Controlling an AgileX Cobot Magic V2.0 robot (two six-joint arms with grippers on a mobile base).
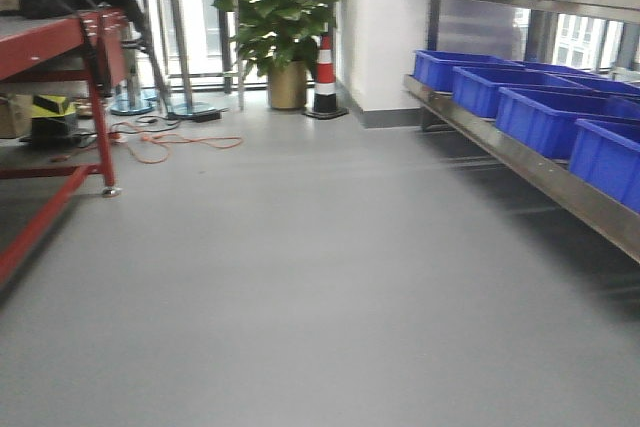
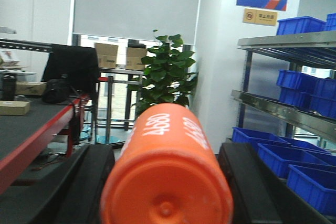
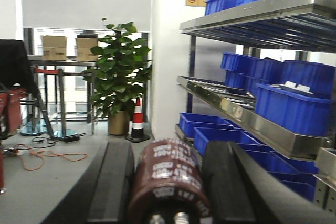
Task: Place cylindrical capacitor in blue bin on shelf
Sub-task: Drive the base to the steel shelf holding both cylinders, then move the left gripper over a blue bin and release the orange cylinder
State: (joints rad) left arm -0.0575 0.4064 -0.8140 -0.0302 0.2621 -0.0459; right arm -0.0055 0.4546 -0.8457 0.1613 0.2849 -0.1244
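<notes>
In the right wrist view a dark brown cylindrical capacitor point(image 3: 168, 177) with white print and two metal terminals lies between the black fingers point(image 3: 116, 182) of my right gripper point(image 3: 169, 150), which is shut on it. My left gripper point(image 2: 168, 153) is shut on an orange cylinder point(image 2: 168, 182) with white lettering. The stainless-steel shelf point(image 1: 520, 162) runs along the right, also seen as the shelf point(image 3: 247, 121) and the shelf point(image 2: 278, 111). Blue bins point(image 1: 545, 117) line its lower level, and more blue bins point(image 3: 291, 108) sit on the middle level. Neither gripper shows in the front view.
A red-framed table point(image 1: 60, 37) stands at the left. A potted plant point(image 1: 285, 17) and a traffic cone point(image 1: 325, 77) stand at the far end by a white column. An orange cable point(image 1: 165, 147) lies on the grey floor point(image 1: 300, 277) between table and shelf.
</notes>
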